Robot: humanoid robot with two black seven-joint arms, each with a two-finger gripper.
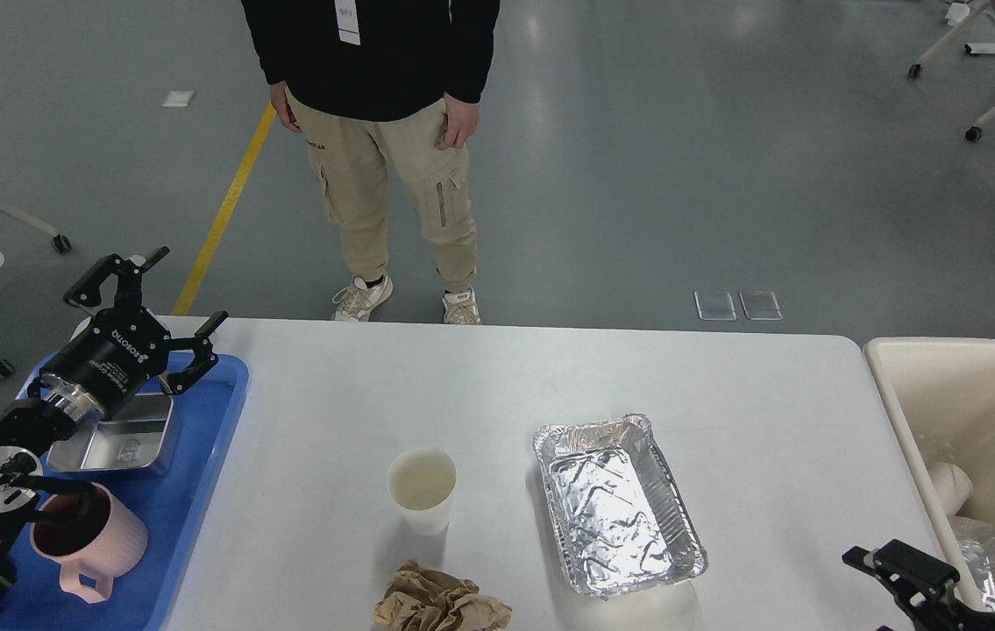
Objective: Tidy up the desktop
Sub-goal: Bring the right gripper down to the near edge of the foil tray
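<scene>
White desktop (479, 386) filling the middle of the view, rounded far corners visible, near edge cut off by the frame. Near its centre, a paper cup (421, 489) standing upright; just to the right of it, apart, a foil tray (617, 505) lying at a slight angle; at the near edge, below the cup, a crumpled brown paper (443, 601). On the left end, a blue tray (190, 491) holding a steel box (116, 441) and a pink mug (87, 543). Left gripper (152, 298) raised over the tray's far side, fingers spread wide, holding nothing. Right gripper (900, 561) only partly in view at the near right corner, dark; finger state: cannot tell. Beige bin (944, 394) beside the right end. Person (383, 131) standing on the far side.
</scene>
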